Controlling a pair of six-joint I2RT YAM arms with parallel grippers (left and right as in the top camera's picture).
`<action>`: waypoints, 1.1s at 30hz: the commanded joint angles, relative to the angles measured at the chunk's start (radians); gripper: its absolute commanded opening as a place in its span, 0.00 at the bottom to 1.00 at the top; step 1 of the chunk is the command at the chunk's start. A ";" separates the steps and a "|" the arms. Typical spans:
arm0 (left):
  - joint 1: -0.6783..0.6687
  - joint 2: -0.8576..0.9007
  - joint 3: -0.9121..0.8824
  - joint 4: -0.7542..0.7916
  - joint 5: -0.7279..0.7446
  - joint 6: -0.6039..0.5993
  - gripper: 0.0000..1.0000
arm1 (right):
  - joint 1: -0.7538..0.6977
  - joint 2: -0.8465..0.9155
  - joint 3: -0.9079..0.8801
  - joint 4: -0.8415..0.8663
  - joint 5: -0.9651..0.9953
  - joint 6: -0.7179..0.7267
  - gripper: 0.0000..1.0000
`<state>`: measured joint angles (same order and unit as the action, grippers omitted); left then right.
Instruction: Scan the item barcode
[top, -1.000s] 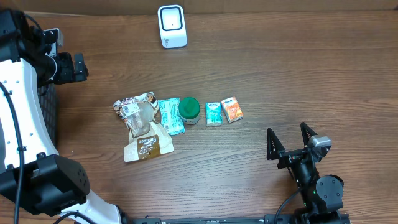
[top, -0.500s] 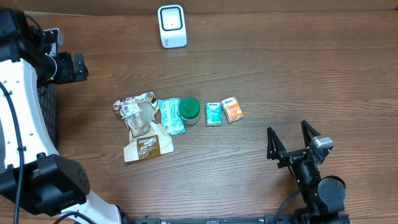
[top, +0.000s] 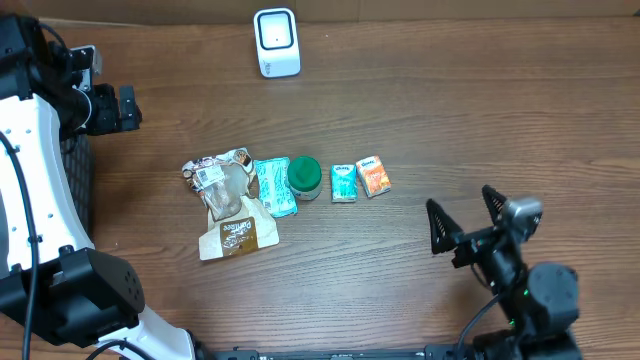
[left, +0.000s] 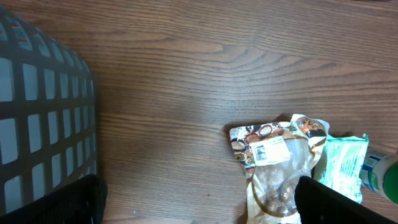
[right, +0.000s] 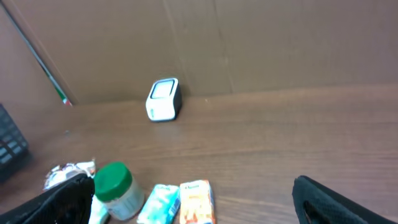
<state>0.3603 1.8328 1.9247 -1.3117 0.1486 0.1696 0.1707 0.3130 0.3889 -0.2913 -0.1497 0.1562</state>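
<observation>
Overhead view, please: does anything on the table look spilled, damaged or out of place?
Nothing is spilled or broken. The only untidy spot is the crumpled snack bag, lying askew at the row's left end.

White scanner (top: 276, 42) sits at the back of the wooden table (top: 480, 100). Mid-table there's a row side by side: brown snack bag (top: 225, 205), teal pouch (top: 273, 186), green-lid jar (top: 304, 177), small teal packet (top: 343, 183), orange packet (top: 373, 176). Right gripper (top: 460, 200) is lower right, jaws spread wide, well apart from the row. Left gripper (top: 115, 108) is far top-left, near a dark basket (top: 78, 190).
</observation>
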 joint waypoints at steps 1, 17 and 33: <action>-0.003 -0.002 0.000 0.002 -0.002 0.026 1.00 | -0.004 0.187 0.177 -0.074 -0.034 -0.008 1.00; -0.003 -0.002 0.000 0.001 -0.002 0.026 0.99 | -0.004 0.965 0.686 -0.417 -0.123 -0.006 1.00; -0.003 -0.002 0.000 0.002 -0.002 0.026 1.00 | -0.026 1.171 0.688 -0.352 -0.261 -0.007 0.87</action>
<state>0.3603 1.8328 1.9247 -1.3117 0.1455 0.1764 0.1677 1.4437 1.0519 -0.6571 -0.3401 0.1539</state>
